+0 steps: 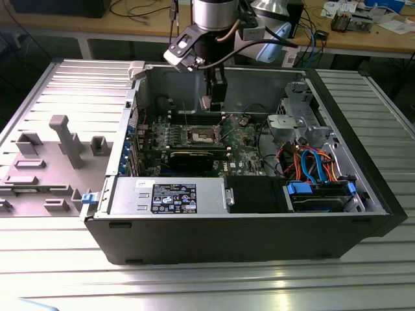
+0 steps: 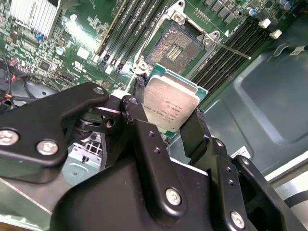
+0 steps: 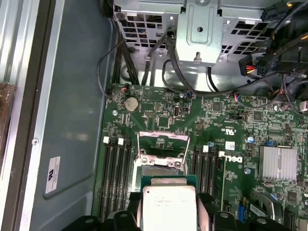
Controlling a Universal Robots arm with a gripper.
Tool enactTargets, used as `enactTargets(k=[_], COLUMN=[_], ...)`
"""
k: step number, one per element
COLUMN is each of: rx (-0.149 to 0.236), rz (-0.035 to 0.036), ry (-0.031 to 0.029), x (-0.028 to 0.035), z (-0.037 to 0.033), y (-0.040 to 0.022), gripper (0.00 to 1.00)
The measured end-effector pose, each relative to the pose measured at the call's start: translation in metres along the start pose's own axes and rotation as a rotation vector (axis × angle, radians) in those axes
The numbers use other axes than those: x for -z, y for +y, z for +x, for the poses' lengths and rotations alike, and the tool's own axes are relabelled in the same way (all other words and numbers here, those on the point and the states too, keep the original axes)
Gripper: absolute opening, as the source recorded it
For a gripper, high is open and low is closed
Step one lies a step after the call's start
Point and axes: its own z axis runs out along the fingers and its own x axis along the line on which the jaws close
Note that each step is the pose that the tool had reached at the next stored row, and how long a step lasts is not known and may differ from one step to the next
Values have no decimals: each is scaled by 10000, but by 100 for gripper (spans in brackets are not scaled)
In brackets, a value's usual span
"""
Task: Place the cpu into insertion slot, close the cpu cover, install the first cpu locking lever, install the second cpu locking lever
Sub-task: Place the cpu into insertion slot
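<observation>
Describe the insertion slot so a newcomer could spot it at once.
Inside the open computer case, find the green circuit board. The insertion slot sits between two banks of long memory slots: the only square socket, silvery rim, dark centre.

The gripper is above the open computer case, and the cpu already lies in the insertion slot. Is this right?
No. The cpu is held in the gripper; the insertion slot is empty, as the second wrist view shows.
</observation>
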Motion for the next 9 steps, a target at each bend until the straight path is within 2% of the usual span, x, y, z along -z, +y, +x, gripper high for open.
enactTargets(k=[9], rx=[-171], rz=[1], ry=[-12], x=[-50], z=[1], y=[-27], gripper=[55])
